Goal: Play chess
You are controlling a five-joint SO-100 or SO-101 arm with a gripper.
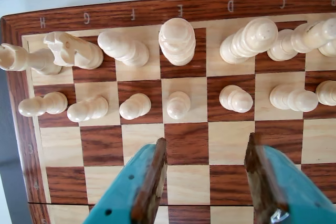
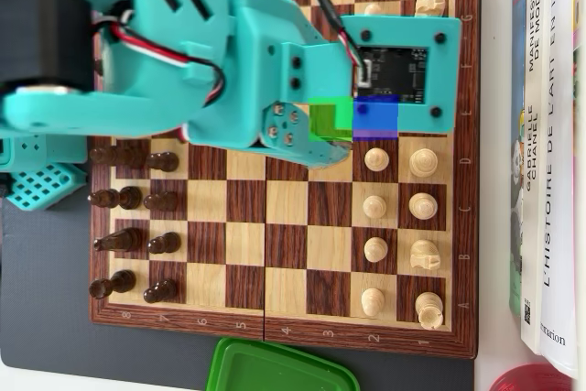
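Note:
The wooden chessboard (image 1: 188, 141) fills the wrist view. White pawns stand in a row, among them the E-file pawn (image 1: 178, 104) and the D-file pawn (image 1: 236, 98). Behind them stand the back-row pieces, with the king (image 1: 177, 40) and a knight (image 1: 73, 50). My gripper (image 1: 207, 145) is open and empty, its teal jaws spread over bare squares just short of those two pawns. In the overhead view the teal arm (image 2: 275, 70) covers the upper board and hides one of the jaws. White pieces (image 2: 375, 206) stand at the right, dark pieces (image 2: 163, 200) at the left.
A green plastic lid (image 2: 275, 368) lies just below the board's edge (image 2: 467, 226). Books (image 2: 549, 135) lie along the right side, with a red object (image 2: 536, 380) at the bottom right corner. The arm's base (image 2: 41, 180) sits left of the board.

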